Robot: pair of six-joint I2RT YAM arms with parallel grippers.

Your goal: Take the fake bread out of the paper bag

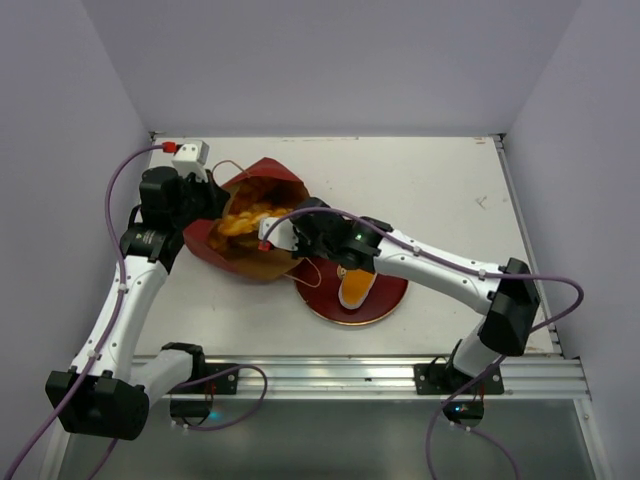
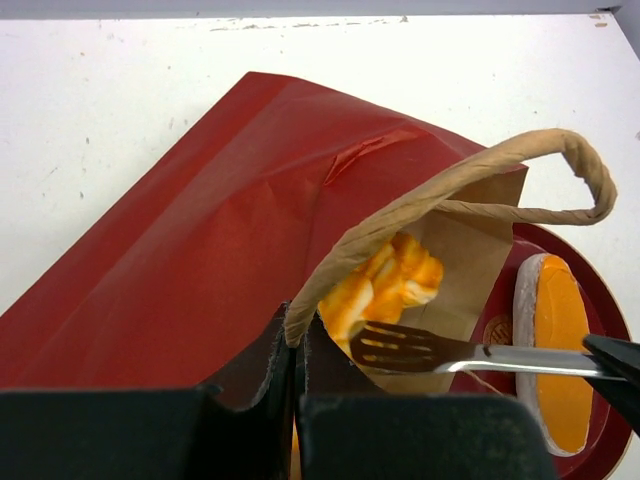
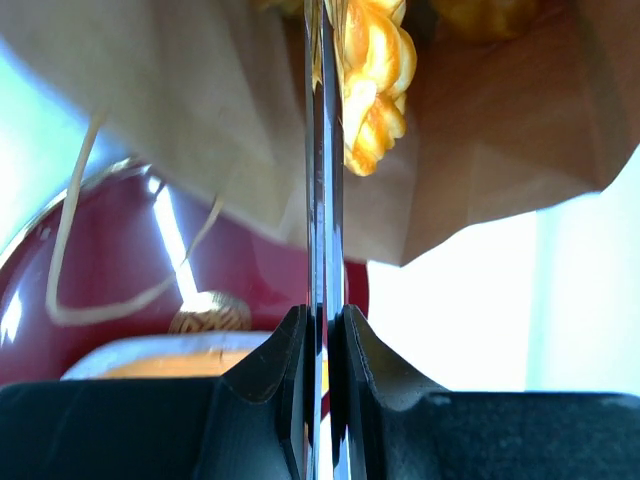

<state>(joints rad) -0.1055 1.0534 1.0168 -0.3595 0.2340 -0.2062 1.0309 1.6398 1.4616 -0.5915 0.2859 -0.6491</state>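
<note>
Starting at the left gripper [image 2: 297,335]: its jaws are pressed together and pinch the tan cord handle [image 2: 450,180] right where it meets the lip of the paper bag [image 2: 200,250]. From there the cord arcs up and loops over the bag's mouth.

The right gripper [image 3: 322,320] is clamped tight on metal tongs with fork-like tips, seen edge-on as two thin arms between the fingers in its own wrist view. The tongs' tines poke into the bag's mouth, right up against the fake bread [image 2: 390,285]. Can't tell if they're actually stuck in it or just touching.

The bag lies on its side, dark red outside and brown kraft inside, with the mouth propped open. The golden-orange bread sits inside, close to the mouth, and the right wrist view shows a twisted, knobbly piece [image 3: 375,70] near the tongs' tips.

Just beside the bag's mouth is a round dark-red plate [image 1: 385,305], and the bag's lip overlaps the plate's edge a bit. One flat orange slice [image 1: 357,285] with a pale rim is out of the bag and lies on that plate. A second thin cord [image 3: 70,250] from the bag droops loose over the plate.

All of this sits on a white table [image 1: 430,190]. The left arm comes in behind the bag's closed end and the right arm reaches across the plate to the bag's mouth.
</note>
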